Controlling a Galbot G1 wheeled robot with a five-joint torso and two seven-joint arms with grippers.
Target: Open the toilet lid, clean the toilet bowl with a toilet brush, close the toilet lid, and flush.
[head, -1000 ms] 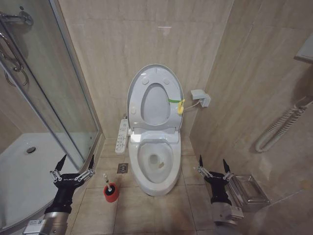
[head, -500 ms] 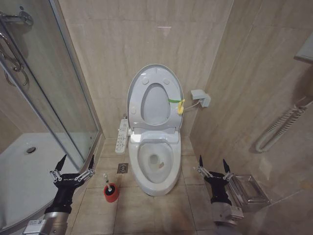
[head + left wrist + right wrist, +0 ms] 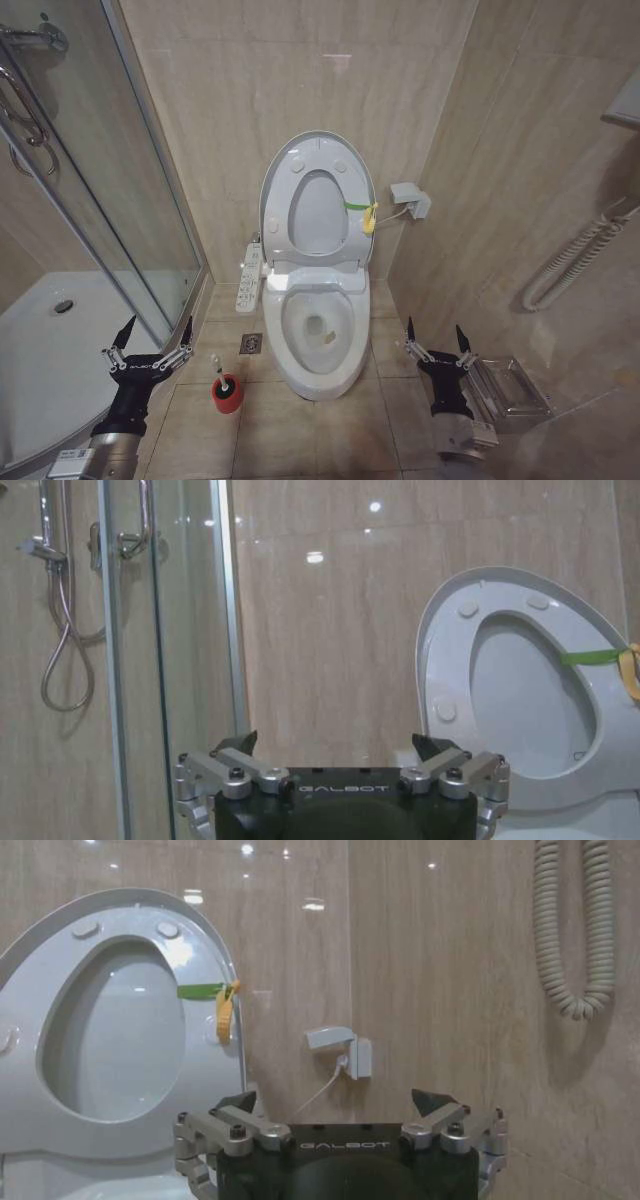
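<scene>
The toilet lid [image 3: 318, 212] stands raised against the back wall, with the seat ring [image 3: 283, 200] up against it and a yellow-green tag [image 3: 364, 212] at its side. The lid [image 3: 530, 682] also shows in the left wrist view, and the lid [image 3: 110, 1042] in the right wrist view. Below it the toilet bowl [image 3: 346, 352] lies uncovered. The toilet brush [image 3: 220, 372] stands in its red holder [image 3: 228, 397] on the floor to the bowl's left. My left gripper [image 3: 157, 325] [image 3: 335, 742] hangs open just left of the holder. My right gripper [image 3: 434, 330] [image 3: 335, 1099] hangs open to the bowl's right.
A glass shower enclosure [image 3: 100, 200] and white shower tray [image 3: 40, 340] close off the left. A button panel [image 3: 248, 278] and floor drain [image 3: 250, 343] sit left of the bowl. The right wall carries a socket box [image 3: 410, 200] and a coiled hose [image 3: 575, 260]; a clear tray [image 3: 510, 392] sits low beside it.
</scene>
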